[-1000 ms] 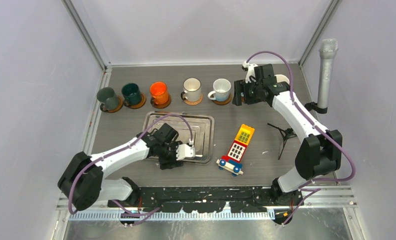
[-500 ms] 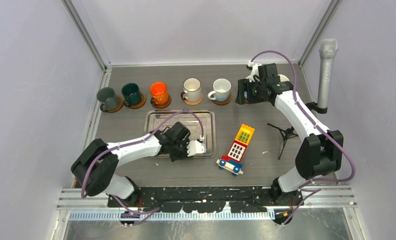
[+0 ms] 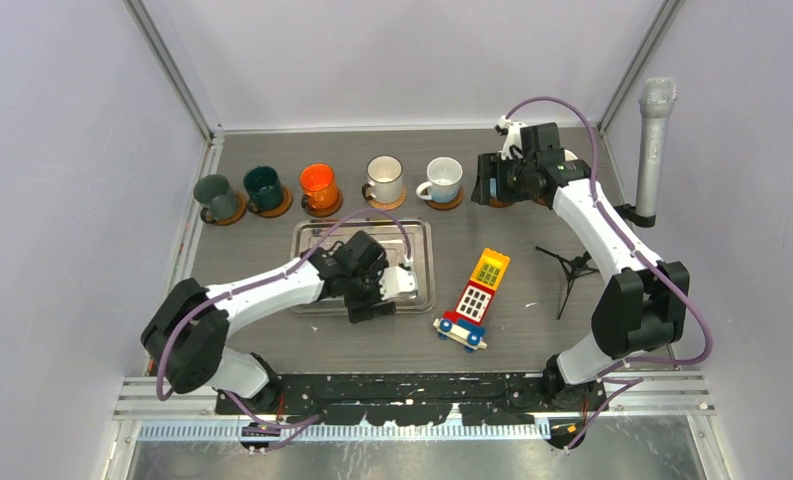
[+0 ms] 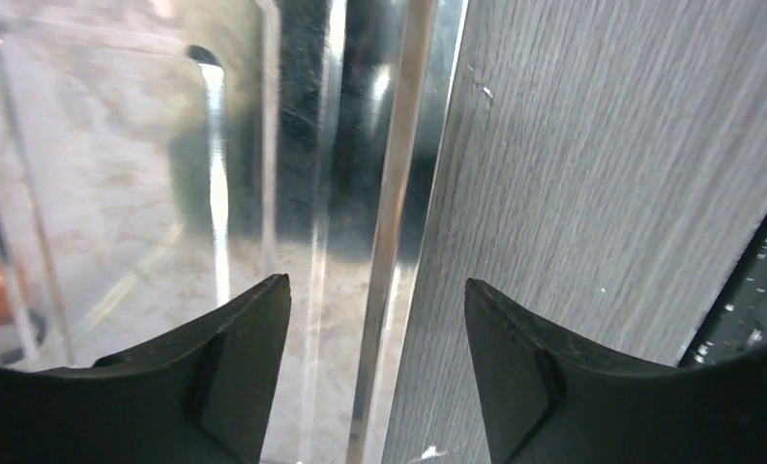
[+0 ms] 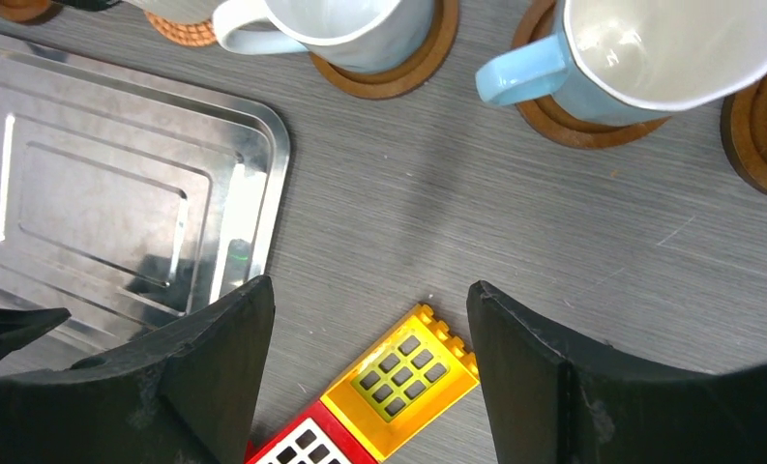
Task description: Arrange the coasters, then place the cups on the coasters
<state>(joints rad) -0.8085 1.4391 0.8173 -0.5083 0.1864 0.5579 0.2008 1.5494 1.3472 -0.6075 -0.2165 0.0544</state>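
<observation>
Five cups stand in a row on coasters at the back: grey-green (image 3: pixel 215 195), dark teal (image 3: pixel 263 187), orange (image 3: pixel 318 185), white (image 3: pixel 384 178), and white and light blue with a white handle (image 3: pixel 444 178). My right gripper (image 3: pixel 488 184) hovers open just right of that row. In its wrist view the gripper (image 5: pixel 369 290) holds nothing. A blue-handled cup (image 5: pixel 650 58) sits on its coaster (image 5: pixel 573 126), and another coaster (image 5: pixel 761 135) shows at the right edge. My left gripper (image 3: pixel 387 300) is open, low at the middle of the metal tray's near edge. Its jaws (image 4: pixel 377 290) straddle the tray rim (image 4: pixel 389 222) without touching it.
The metal tray (image 3: pixel 312 238) lies mid-table. A colourful toy-block vehicle (image 3: pixel 475 297) lies to its right, also visible under my right gripper (image 5: pixel 398 372). A black tripod-like stand (image 3: pixel 570 268) and a grey microphone (image 3: pixel 654 150) are at the right side.
My left gripper has moved slightly forward and right at the tray's near edge, and the tray has shifted slightly right. The right gripper has barely moved.
</observation>
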